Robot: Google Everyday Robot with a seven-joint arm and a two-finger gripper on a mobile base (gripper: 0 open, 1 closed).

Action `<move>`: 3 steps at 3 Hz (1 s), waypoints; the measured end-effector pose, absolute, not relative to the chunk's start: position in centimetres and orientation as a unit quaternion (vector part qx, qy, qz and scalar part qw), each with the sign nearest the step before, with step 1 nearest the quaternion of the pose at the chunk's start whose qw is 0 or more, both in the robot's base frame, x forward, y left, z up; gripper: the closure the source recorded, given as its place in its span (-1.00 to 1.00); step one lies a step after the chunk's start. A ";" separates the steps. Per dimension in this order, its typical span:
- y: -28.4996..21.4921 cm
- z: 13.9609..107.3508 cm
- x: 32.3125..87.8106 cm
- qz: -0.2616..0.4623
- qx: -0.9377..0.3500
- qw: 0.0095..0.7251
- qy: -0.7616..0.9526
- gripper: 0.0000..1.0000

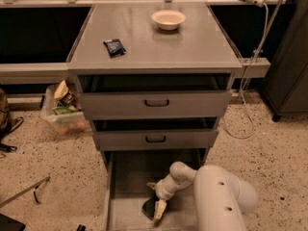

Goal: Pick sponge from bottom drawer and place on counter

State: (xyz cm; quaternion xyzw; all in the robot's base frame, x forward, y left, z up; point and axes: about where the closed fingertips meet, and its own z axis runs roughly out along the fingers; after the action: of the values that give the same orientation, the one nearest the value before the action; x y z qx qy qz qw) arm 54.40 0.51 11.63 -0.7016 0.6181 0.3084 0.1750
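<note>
1. Cabinet. The grey metal drawer cabinet carries a flat, smooth grey rectangular worktop (192,47). Below it sit three drawers. The shallow grey top drawer (192,105) and the shallow grey middle drawer (120,139) each have a black handle and show a dark gap above the front panel. The deep grey bottom drawer (127,177) is pulled out towards the camera, exposing its plain flat floor and side rails.

2. Arm. The white, rounded robot arm (219,201) enters from the lower right and reaches down into the bottom drawer.

3. Pincer. The pale-tipped two-finger pincer (156,198) is low inside the bottom drawer, near the middle of its floor. It is at the sponge. It is released, not clenched on the sponge.

4. Task item. The small dark green sponge (148,208) with a yellowish underlayer is on the bottom drawer floor, at the tip of the pincer, towards the front of the drawer. It is not on the worktop.

5. Other items. A shallow cream round bowl (168,19) stands at the rear centre of the worktop. A dark blue crinkly packet (114,47) lies left of centre, well apart from the bowl. A clear plastic bin (62,114) holding mixed packets sits on the speckled beige floor (48,162), left of the cabinet.
</note>
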 end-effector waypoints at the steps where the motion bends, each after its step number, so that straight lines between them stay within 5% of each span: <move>1: 0.1 10.4 53.1 0.294 -0.724 0.176 0.599 -1.00; 2: 0.1 10.3 53.0 0.292 -0.725 0.177 0.598 -0.92; 3: 0.1 10.3 53.0 0.292 -0.725 0.177 0.598 -0.54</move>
State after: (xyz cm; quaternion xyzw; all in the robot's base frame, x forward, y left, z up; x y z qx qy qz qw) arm 53.02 0.14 10.28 -0.7249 0.5984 0.2917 0.1771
